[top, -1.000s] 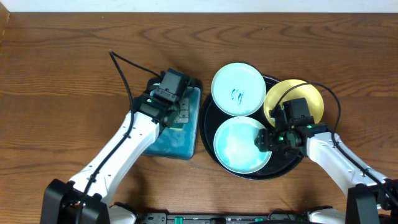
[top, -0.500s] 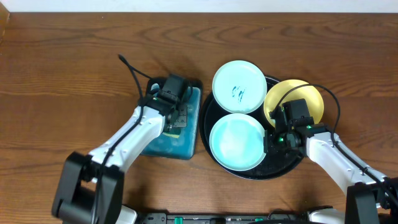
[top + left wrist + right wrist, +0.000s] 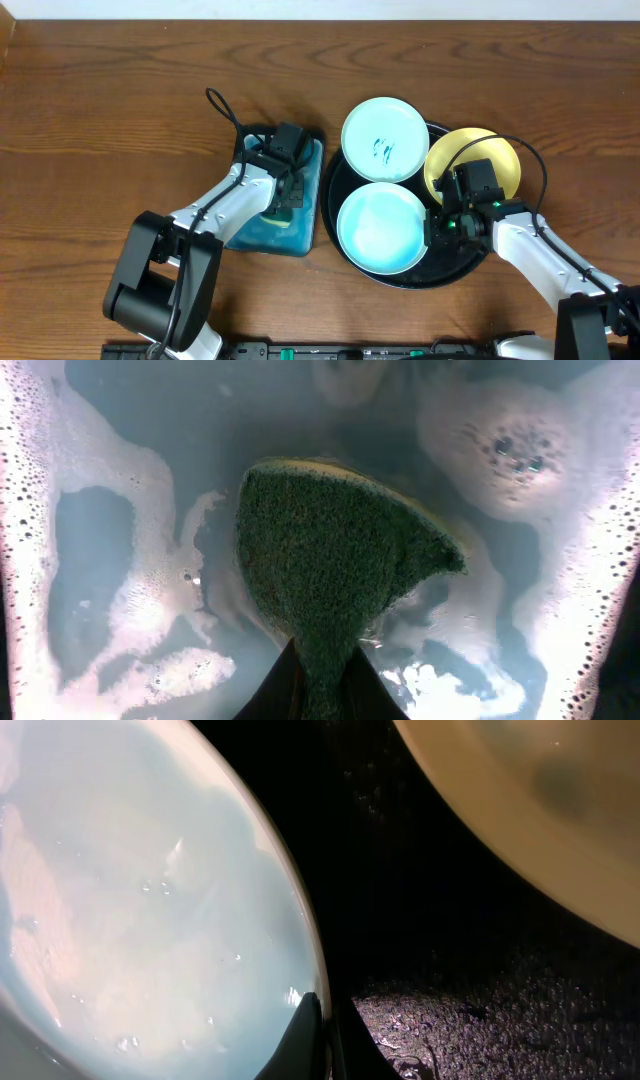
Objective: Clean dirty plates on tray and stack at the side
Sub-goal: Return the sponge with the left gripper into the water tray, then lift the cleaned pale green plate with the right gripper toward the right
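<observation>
The black tray (image 3: 332, 185) carries three plates. A mint plate with teal scribbles (image 3: 385, 140) lies at its far edge, a yellow plate (image 3: 495, 160) on the right, and a wet mint plate (image 3: 381, 228) nearest me. My right gripper (image 3: 435, 228) is shut on that near plate's right rim; in the right wrist view the gripper (image 3: 322, 1040) clamps the rim of the wet plate (image 3: 150, 920) over the tray floor (image 3: 420, 870), the yellow plate (image 3: 540, 810) beyond. My left gripper (image 3: 320, 695) is shut on a green sponge (image 3: 330, 560) dipped in soapy water.
A rectangular basin of blue soapy water (image 3: 298, 238) stands just left of the tray, with my left gripper (image 3: 283, 200) inside it. Foam (image 3: 60, 510) covers much of the water. Brown wood tabletop (image 3: 120, 120) stretches to the left and behind.
My right gripper has shut on the near mint plate's rim, and the plate slid slightly left. The left arm folded in, its gripper moving down inside the basin.
</observation>
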Robot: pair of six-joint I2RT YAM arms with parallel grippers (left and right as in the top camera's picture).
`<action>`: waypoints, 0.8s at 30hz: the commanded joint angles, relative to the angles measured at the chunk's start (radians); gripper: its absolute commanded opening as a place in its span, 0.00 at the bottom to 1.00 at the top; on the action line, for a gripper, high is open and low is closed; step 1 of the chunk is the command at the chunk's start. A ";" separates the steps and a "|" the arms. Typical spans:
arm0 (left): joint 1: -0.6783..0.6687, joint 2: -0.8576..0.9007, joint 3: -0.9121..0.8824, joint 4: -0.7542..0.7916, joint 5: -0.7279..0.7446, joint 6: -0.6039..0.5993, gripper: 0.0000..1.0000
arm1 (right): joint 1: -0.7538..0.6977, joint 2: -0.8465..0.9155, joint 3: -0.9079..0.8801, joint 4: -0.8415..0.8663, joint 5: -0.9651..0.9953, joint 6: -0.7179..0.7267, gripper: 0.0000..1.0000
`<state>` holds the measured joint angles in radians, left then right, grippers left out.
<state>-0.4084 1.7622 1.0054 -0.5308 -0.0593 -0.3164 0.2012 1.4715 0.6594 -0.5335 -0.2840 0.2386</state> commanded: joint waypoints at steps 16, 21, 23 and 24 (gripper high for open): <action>0.004 0.035 -0.050 0.021 0.000 0.005 0.15 | 0.010 -0.153 -0.005 -0.061 0.037 -0.015 0.01; 0.004 0.035 -0.050 0.024 0.000 0.005 0.27 | 0.010 -0.259 -0.005 -0.084 0.176 -0.015 0.01; 0.004 0.035 -0.050 0.025 0.000 0.001 0.28 | 0.010 -0.295 -0.005 -0.087 0.240 -0.014 0.01; 0.004 0.035 -0.050 0.025 0.000 0.000 0.28 | 0.010 -0.313 -0.005 -0.087 0.266 -0.015 0.01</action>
<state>-0.4084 1.7679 0.9829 -0.4999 -0.0589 -0.3141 0.2016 1.2037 0.6590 -0.6189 -0.1329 0.2317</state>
